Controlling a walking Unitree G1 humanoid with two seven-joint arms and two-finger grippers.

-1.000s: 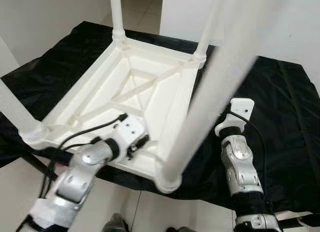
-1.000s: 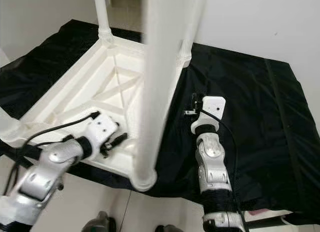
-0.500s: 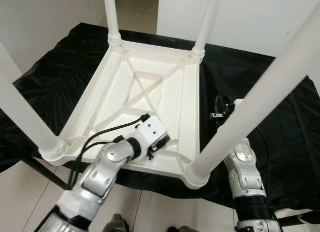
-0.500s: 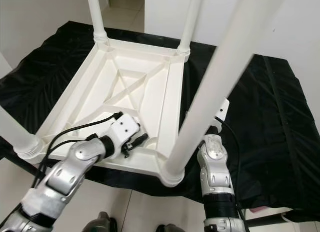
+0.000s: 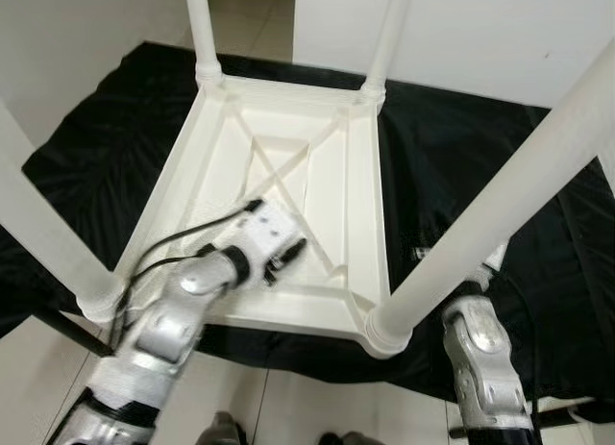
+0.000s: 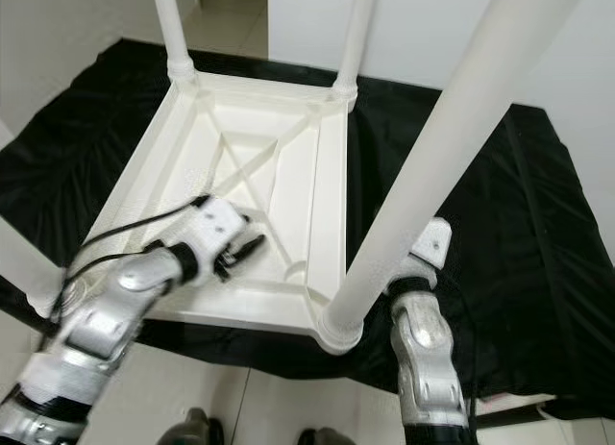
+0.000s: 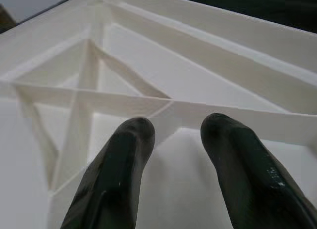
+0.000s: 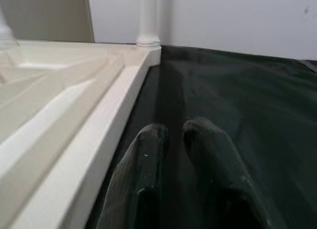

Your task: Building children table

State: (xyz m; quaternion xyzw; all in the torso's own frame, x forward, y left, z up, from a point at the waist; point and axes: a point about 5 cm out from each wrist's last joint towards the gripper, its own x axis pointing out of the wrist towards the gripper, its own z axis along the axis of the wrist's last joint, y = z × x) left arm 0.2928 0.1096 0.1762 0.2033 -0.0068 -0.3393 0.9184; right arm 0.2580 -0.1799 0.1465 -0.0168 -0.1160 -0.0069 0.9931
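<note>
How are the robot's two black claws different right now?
The left gripper hangs over the white table's ribbed underside; the right gripper is over the black cloth beside it. The left one's fingers are apart; the right one's are almost closed. Both hold nothing.

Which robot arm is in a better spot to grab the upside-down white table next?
Probably the left. The left gripper hangs open right over the table's ribbed underside. The right gripper is beside the table's edge, over the black cloth, with its fingers nearly closed.
</note>
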